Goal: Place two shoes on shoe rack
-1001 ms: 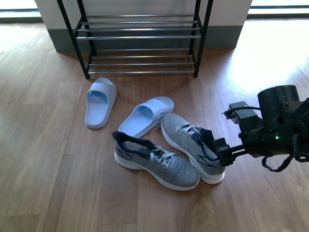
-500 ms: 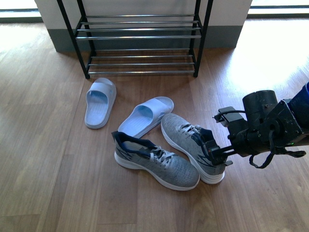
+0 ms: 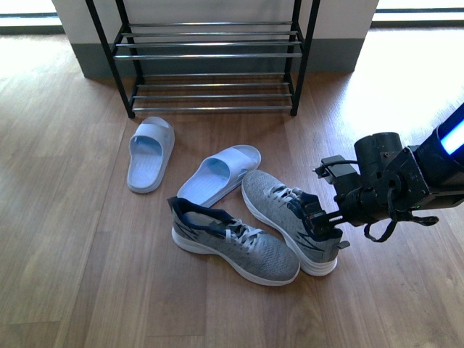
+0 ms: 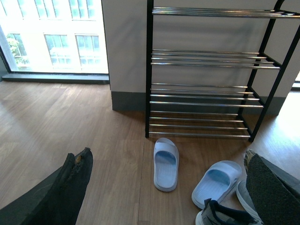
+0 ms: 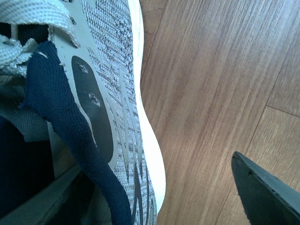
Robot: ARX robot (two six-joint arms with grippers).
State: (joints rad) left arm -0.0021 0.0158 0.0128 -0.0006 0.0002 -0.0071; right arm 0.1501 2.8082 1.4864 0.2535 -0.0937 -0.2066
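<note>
jaws on the right gripper (image 3: 325, 220) gaped open over the grey sneaker's (image 3: 279, 203) collar; a tiny pinch might have slipped.

The right arm (image 3: 435, 156) is seen extended in from the right side of the front view, angled downward. Its dark wrist (image 3: 380, 170) is bent leftward. The right gripper (image 3: 328, 220) is held low with its jaws parted, and one finger (image 5: 265, 192) is seen well apart from the other. The left gripper (image 4: 167, 157) is spread wide, its dark fingers (image 4: 70, 187) set far apart.
</note>
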